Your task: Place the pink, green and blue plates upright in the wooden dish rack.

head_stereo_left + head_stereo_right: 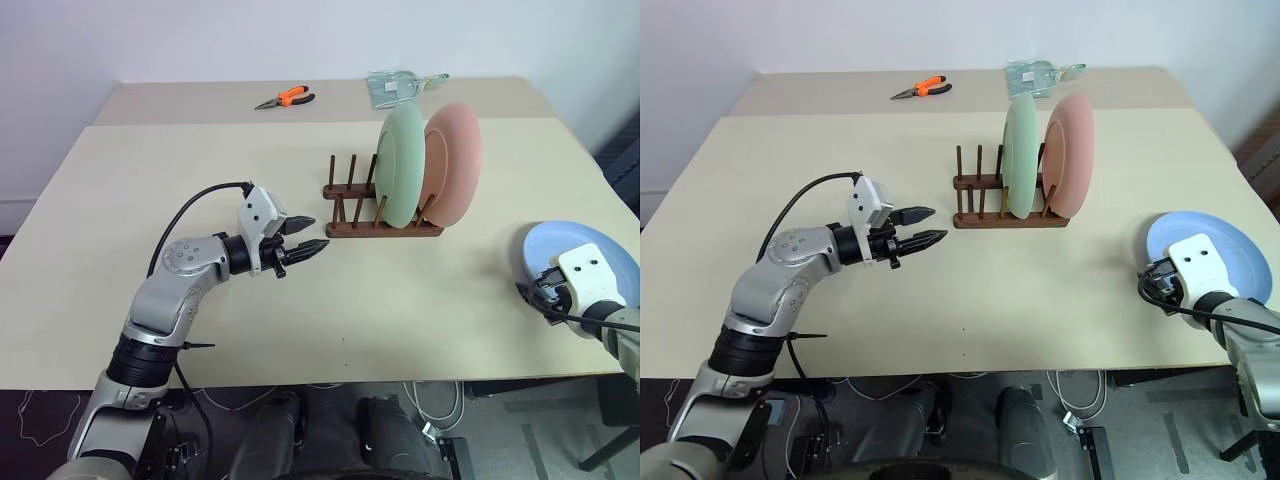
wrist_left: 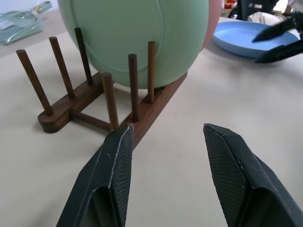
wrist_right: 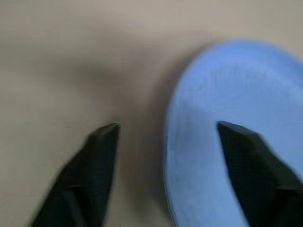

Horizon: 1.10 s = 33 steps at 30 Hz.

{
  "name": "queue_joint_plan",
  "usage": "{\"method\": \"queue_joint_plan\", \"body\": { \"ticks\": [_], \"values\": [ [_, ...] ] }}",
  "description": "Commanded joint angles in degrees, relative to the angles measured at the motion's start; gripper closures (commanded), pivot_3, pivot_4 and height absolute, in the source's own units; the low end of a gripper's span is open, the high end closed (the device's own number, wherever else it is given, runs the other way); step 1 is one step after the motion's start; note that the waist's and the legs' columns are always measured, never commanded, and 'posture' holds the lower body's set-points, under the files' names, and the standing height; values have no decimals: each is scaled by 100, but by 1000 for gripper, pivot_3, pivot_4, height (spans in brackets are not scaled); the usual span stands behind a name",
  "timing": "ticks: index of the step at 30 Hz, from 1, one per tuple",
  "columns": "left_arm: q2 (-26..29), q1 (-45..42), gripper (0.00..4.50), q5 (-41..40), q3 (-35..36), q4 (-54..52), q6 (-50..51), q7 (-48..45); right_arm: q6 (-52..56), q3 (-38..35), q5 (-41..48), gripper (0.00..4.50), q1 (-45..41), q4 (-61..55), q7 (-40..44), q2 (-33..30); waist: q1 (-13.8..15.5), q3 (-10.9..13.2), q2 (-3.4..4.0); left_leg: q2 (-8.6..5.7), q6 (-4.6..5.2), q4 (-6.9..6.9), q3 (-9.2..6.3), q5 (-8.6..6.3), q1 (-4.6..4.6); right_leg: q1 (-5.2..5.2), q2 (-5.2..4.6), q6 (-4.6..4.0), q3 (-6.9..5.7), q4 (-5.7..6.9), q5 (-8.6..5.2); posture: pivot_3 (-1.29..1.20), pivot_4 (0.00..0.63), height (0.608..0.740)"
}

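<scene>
The wooden dish rack (image 1: pixel 350 216) stands mid-table with the green plate (image 1: pixel 402 165) and the pink plate (image 1: pixel 455 165) upright between its right-hand pegs. Several pegs on its left are free. The blue plate (image 1: pixel 545 245) lies flat near the table's right edge. My left gripper (image 1: pixel 320 232) hovers level just left of the rack, open with nothing between its fingers. In the left wrist view the rack (image 2: pixel 142 113) lies close ahead of it. My right gripper (image 3: pixel 165 126) is open and straddles the blue plate's near-left rim, one finger over the plate (image 3: pixel 227 94), the other over the table.
Orange-handled pliers (image 1: pixel 285 98) and a clear plastic dustpan (image 1: pixel 398 86) lie on the far table section. The table's right edge (image 1: pixel 625 195) runs close behind the blue plate. Bare tabletop lies between the rack and the blue plate.
</scene>
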Motion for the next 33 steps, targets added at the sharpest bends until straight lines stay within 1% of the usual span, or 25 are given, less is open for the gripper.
{"method": "queue_joint_plan", "body": {
  "ticks": [1, 2, 3, 5, 7, 10, 12, 14, 16, 17, 18, 20, 21, 22, 25, 28, 30, 33],
  "values": [
    [-9, -22, 2089, -35, 21, -150, -35, 13, 9, -15, -359, 3388, -176, 318, -158, -64, -2, 0, 0, 0, 0, 1, 0, 0, 0, 1, 0, 0, 0, 0, 0, 0, 150, 719],
    [-9, -7, 2089, -33, 20, -167, -33, 14, -24, 20, -426, 3933, -202, 359, -137, -95, -1, 0, 0, 0, 0, 2, 0, 0, 0, 1, 0, -1, 0, 1, -1, 0, 150, 719],
    [-9, 8, 2089, -34, 22, -185, -30, 18, -24, 18, -426, 4383, -241, 346, -105, -85, 0, 0, 1, 0, 0, 2, 0, 0, 0, 1, 1, -2, -1, 1, -1, 0, 150, 719],
    [-11, 32, 2089, -29, 33, -204, -28, 39, -133, 27, -557, 4462, -333, 265, -116, -110, -1, 0, -1, 0, 0, 2, 0, 0, 0, 1, 1, 0, -1, 1, 0, 0, 150, 719],
    [8, 80, 2089, -7, 63, -201, -50, 66, -876, -31, -806, 4462, -562, 181, -173, -163, -3, 0, 1, -1, 0, 2, 0, 0, 0, 1, 1, 4, -1, 2, 2, 0, 150, 719],
    [70, 177, 2089, 35, 80, -147, -86, 58, -1705, -278, -935, 4462, -1322, -10, -586, 30, -47, 3, 9, -1, -2, 2, 10, 2, 1, -6, 2, 13, 4, 9, 8, 0, 150, 719],
    [117, 266, 2089, 174, -1, -66, -222, 41, -1821, -478, -289, 4462, -1933, -447, -532, 378, -46, 2, 9, 1, -7, 1, 12, 5, 2, -10, 6, 14, 5, 13, 8, 0, 150, 719],
    [130, 329, 2089, 255, -40, -23, -343, 43, -1758, -624, 318, 4462, -2356, -844, -440, 691, -32, 2, 8, 6, -10, -3, 7, 7, 2, -10, 10, 17, 3, 13, 10, 0, 150, 719],
    [28, 357, 2089, 380, 82, 140, -639, 251, -1193, -822, 1960, 4462, -3217, -1459, -612, 1128, -13, 3, 8, 7, -11, -8, 1, 7, 2, -11, 10, 18, 1, 13, 10, 0, 150, 719],
    [-12, 364, 2089, 418, 130, 201, -742, 327, -965, -893, 2512, 4462, -3490, -1648, -696, 1255, -11, 4, 6, 6, -11, -8, 0, 7, 0, -14, 9, 18, 1, 14, 11, 0, 150, 719],
    [-47, 366, 2089, 420, 202, 276, -796, 408, -689, -944, 3347, 4462, -3758, -1799, -859, 1352, 2, 4, 6, 6, -10, -6, 0, 7, -3, -16, 8, 18, 1, 14, 11, 0, 150, 719],
    [-5, 449, 2089, 461, 317, 397, -978, 455, -397, -757, 5185, 4462, -4301, -2014, -1414, 1640, 4, 4, 0, 3, -10, -2, -9, 7, -13, -19, 3, 18, -7, 13, 11, 0, 150, 719],
    [30, 485, 2089, 474, 369, 459, -1020, 465, -329, -555, 5957, 4462, -4524, -2107, -1712, 1797, -7, 3, -1, 4, -8, -3, -10, 6, -15, -19, 2, 17, -7, 10, 12, 0, 150, 719],
    [68, 506, 2089, 499, 394, 510, -1056, 464, -272, -355, 6422, 4462, -4661, -2190, -1893, 1893, -16, 3, -1, 3, -7, -4, -10, 5, -15, -20, 2, 17, -6, 10, 12, 0, 150, 719],
    [152, 512, 2089, 543, 442, 646, -1178, 419, -202, 298, 7116, 4462, -4920, -2182, -2535, 2318, -41, 3, 0, 3, -6, -6, -9, 5, -15, -29, 2, 16, -3, 14, 11, 0, 150, 719],
    [158, 481, 2089, 543, 482, 715, -1230, 433, -105, 1006, 6783, 4462, -4771, -1803, -3331, 2876, -43, 0, 0, 3, -6, -4, -9, 6, -15, -31, 2, 13, -3, 20, 12, 0, 150, 719],
    [142, 467, 2089, 523, 510, 727, -1236, 455, -58, 1257, 6762, 4462, -4542, -1668, -3454, 3112, -32, -1, -1, 2, -7, -4, -7, 6, -16, -37, 2, 10, -2, 19, 14, 0, 150, 719],
    [124, 486, 2089, 510, 517, 693, -1225, 478, -46, 1377, 6741, 4462, -4391, -1465, -3524, 3288, -27, 0, 0, -2, -7, -5, -6, 7, -24, -42, 1, 12, -2, 20, 15, 0, 150, 719]
  ]
}}
